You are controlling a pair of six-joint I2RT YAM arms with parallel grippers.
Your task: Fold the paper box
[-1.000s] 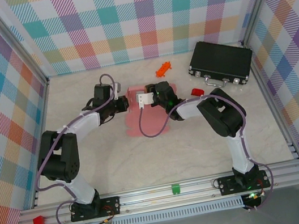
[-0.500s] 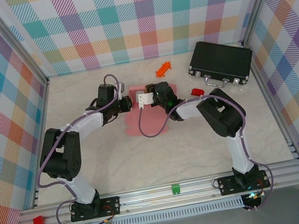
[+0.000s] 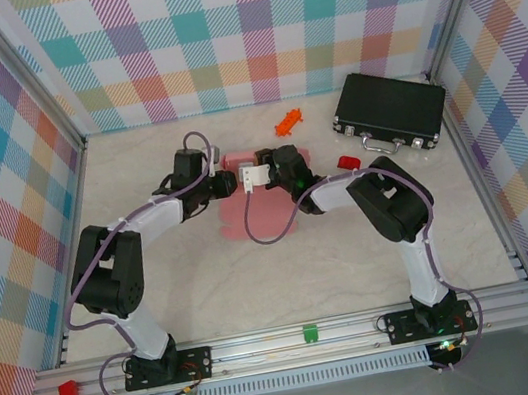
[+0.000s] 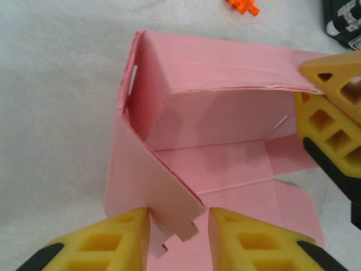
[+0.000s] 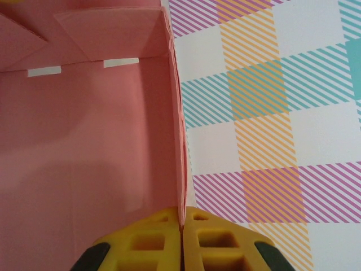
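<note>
The pink paper box [image 3: 267, 213] lies half folded at mid-table between my two arms. In the left wrist view the paper box [image 4: 214, 118] has its left and far walls raised, and a tabbed side flap [image 4: 169, 197] stands between the fingers of my left gripper [image 4: 179, 237]. The jaws are open, and the flap rests against the left finger. My right gripper [image 5: 183, 223] is shut on the top edge of an upright wall [image 5: 176, 113]. Its yellow fingers [image 4: 333, 96] also show at the box's far right corner. From above, the left gripper [image 3: 233, 180] and right gripper [image 3: 258, 171] sit close together.
A black hard case [image 3: 389, 111] lies at the back right. A small orange object [image 3: 287, 123] sits behind the box, and a small red object [image 3: 347, 162] is right of it. Plaid walls enclose the table on three sides.
My left gripper has slid a little right towards the box and its jaws have opened off the side flap. The right gripper stays shut on the wall.
</note>
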